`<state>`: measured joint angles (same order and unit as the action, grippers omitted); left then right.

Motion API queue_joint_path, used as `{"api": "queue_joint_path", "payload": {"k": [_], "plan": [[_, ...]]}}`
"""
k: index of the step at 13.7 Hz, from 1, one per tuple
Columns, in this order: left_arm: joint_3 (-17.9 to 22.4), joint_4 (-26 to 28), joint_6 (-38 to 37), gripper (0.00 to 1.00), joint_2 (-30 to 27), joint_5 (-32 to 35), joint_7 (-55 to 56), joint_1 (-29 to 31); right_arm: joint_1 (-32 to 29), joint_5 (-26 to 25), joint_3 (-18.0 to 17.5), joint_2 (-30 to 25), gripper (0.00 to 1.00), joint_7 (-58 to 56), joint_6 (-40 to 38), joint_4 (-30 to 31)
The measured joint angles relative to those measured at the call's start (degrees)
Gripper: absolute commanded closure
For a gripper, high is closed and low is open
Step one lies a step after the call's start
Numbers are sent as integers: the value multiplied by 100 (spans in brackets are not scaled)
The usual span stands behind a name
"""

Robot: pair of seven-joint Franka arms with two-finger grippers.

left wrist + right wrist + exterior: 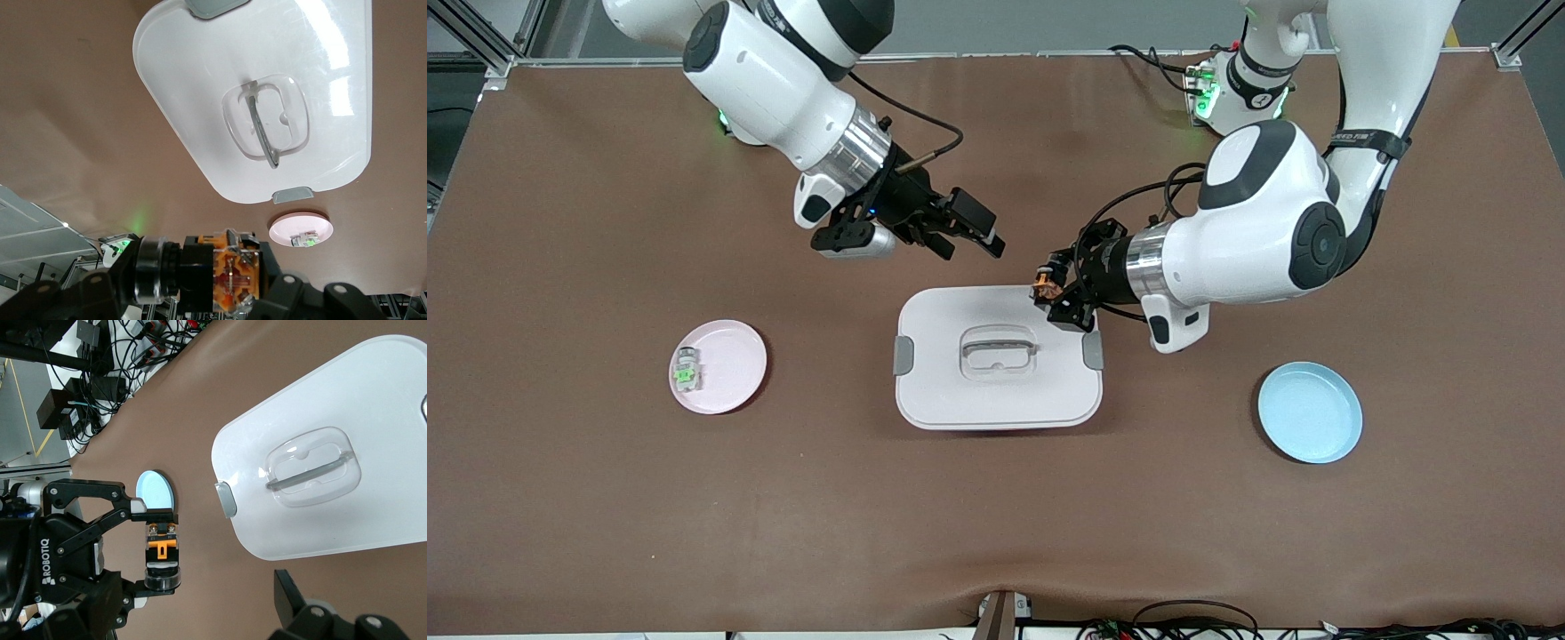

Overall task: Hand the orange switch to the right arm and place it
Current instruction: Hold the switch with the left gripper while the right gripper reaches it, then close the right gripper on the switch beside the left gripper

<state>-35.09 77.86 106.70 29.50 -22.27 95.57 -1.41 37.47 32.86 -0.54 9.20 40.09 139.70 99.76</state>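
Observation:
My left gripper (1048, 291) is shut on the orange switch (1043, 286), a tiny black block with an orange-copper band. It holds it over the corner of the white lidded box (996, 400) on the robots' side, toward the left arm's end. The switch fills the jaws in the left wrist view (233, 280). My right gripper (969, 246), with a small blue light, is open and empty over the mat just outside the box's edge on the robots' side. The right wrist view shows the held switch (162, 547) and one of my right fingers (290, 597).
A pink plate (734, 356) toward the right arm's end carries a whitish piece with green marks (686, 371). A blue plate (1310, 412) lies toward the left arm's end. The box lid has a clear handle (997, 351) and grey clips. Brown mat covers the table.

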Motion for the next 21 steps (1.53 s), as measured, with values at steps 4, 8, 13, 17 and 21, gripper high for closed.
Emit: {"api": "queue_joint_path", "payload": {"k": [4, 8, 13, 17, 21], "plan": [[1, 1, 0, 100, 8, 0, 14, -25, 107, 25, 0, 278, 0, 21, 160, -225], [1, 1, 0, 100, 45, 5, 21, -83, 302, 43, 0, 618, 0, 114, 647, -299], [17, 3, 0, 100, 83, 36, 57, -151, 390, 43, 3, 953, 0, 295, 685, -602], [27, 3, 0, 100, 86, 52, 59, -152, 400, 41, 13, 971, 0, 298, 684, -615], [29, 24, 0, 100, 88, 74, 60, -152, 417, 21, 22, 992, 0, 295, 682, -616]]}}
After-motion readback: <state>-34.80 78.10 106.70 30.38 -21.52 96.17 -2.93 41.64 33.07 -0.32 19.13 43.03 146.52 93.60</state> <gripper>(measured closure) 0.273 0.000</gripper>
